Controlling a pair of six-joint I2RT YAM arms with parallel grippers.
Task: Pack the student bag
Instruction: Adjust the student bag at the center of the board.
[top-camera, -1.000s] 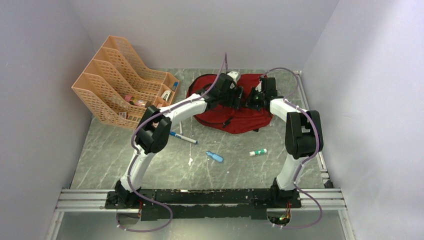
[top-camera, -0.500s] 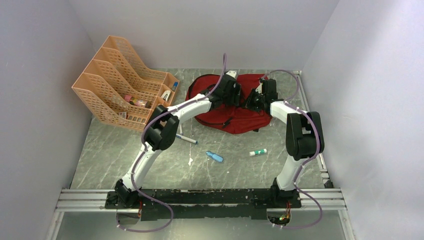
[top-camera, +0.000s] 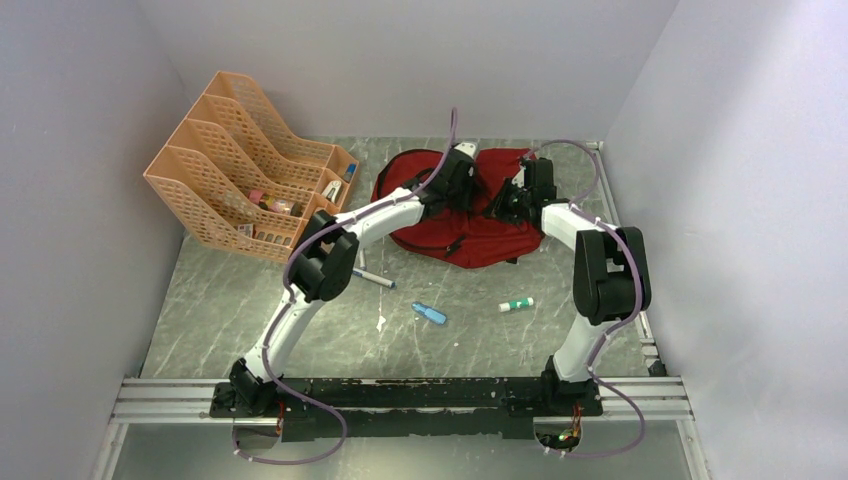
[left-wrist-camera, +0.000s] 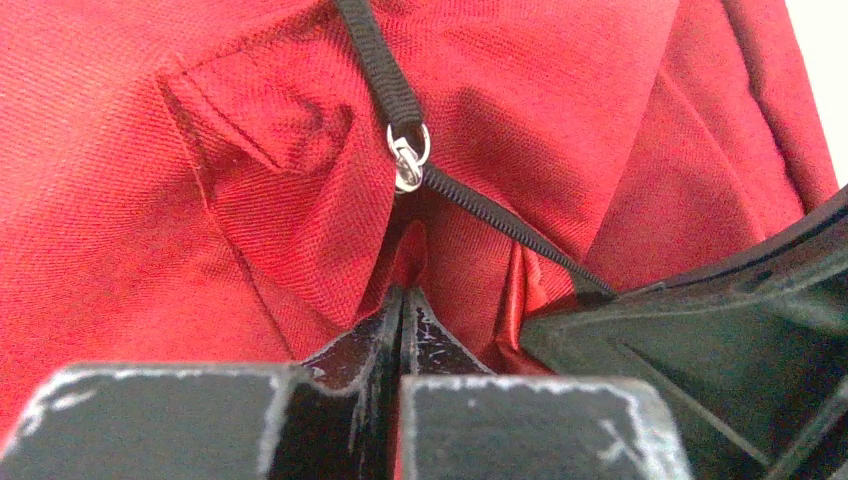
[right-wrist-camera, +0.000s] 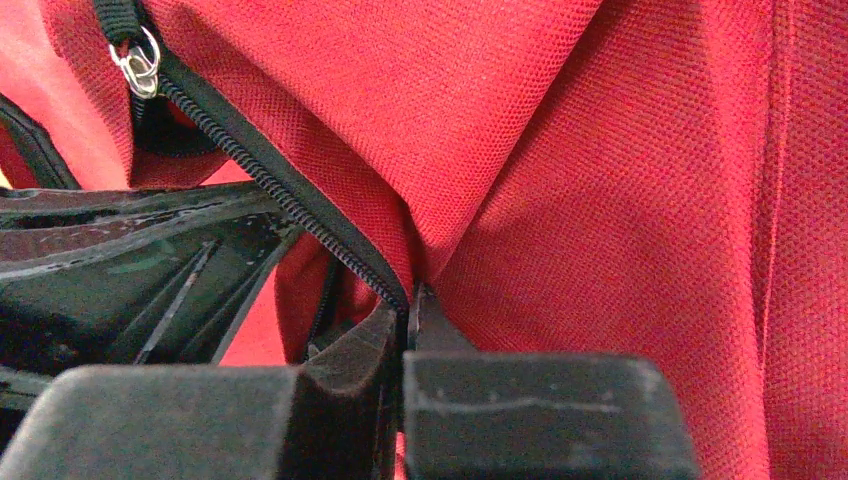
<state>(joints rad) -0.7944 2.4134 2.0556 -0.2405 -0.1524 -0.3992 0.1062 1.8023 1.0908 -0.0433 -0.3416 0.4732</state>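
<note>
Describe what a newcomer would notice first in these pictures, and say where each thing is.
The dark-red student bag at the far middle of the table stands out, with the left gripper and right gripper both pinching its fabric beside the black zipper. Next comes the orange file rack at far left, then a pen, a blue item and a green-and-white item lying loose in front of the bag.

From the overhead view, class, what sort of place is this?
Likely a lab test cell staged as a study desk: plain walls around a marbled table, an orange file rack and a red backpack.
</note>
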